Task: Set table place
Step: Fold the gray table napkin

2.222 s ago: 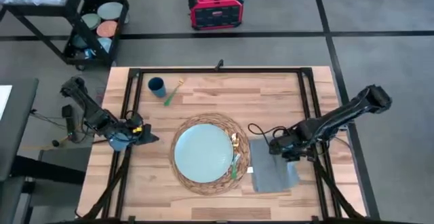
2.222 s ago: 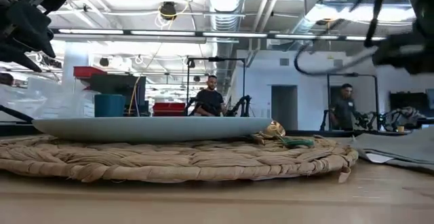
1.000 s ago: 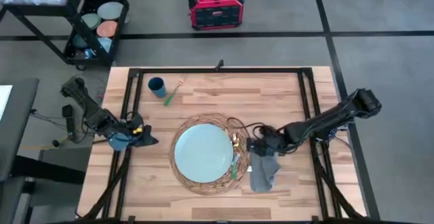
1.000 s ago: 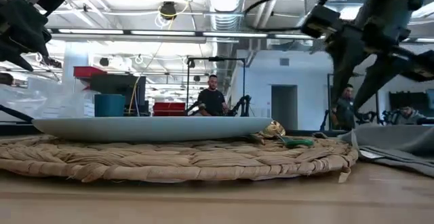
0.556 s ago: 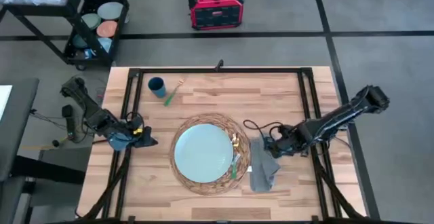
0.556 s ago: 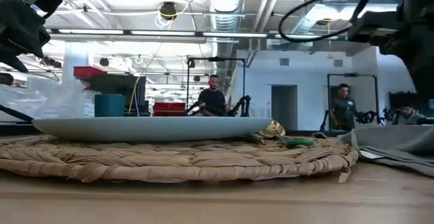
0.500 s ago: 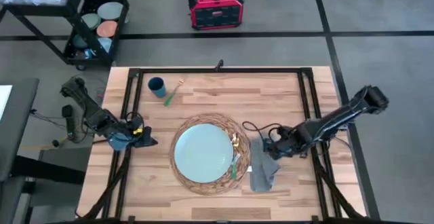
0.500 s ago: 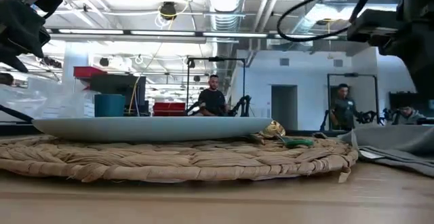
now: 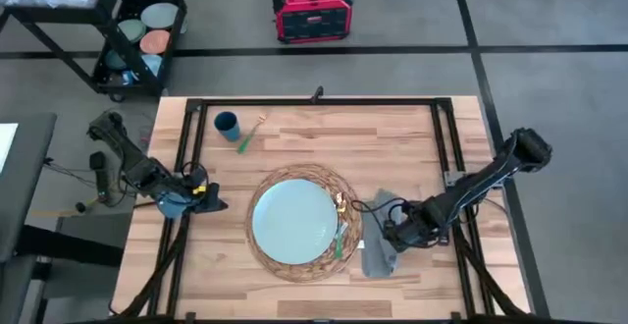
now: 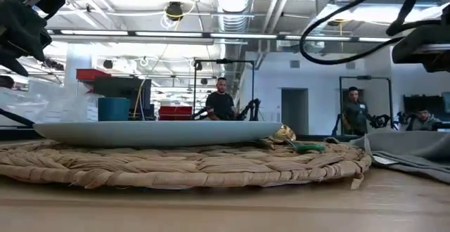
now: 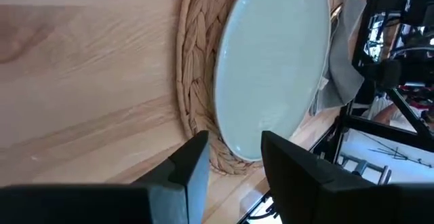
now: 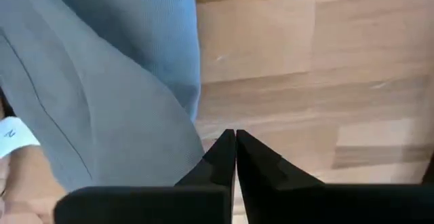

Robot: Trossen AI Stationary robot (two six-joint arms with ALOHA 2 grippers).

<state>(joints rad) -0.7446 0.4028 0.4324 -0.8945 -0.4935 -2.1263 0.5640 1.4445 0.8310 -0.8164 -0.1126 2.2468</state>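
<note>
The pale blue round plate (image 9: 293,218) sits on the round woven straw mat (image 9: 270,256), with green-handled cutlery (image 9: 339,241) at its edge. The small dark blue cup (image 9: 227,124) and a green-handled fork (image 9: 247,137) lie far off, and the grey napkin (image 9: 378,257) is folded over. The right gripper (image 9: 390,234), fingers pressed together and empty, hovers over it; the left gripper (image 9: 212,198) waits slightly parted, holding nothing.

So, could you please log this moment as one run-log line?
left pincer: open, waiting beside mat | right pincer: shut, over folded napkin | cup, one utensil: far corner

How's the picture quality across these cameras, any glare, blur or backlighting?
Low view: bright ceiling lights wash out the top, the near mat edge is soft. High view: even light, no glare. Left wrist view: sharp on the plate, its own end effector blurred. Right wrist view: napkin sharp, shut end effector dark.
</note>
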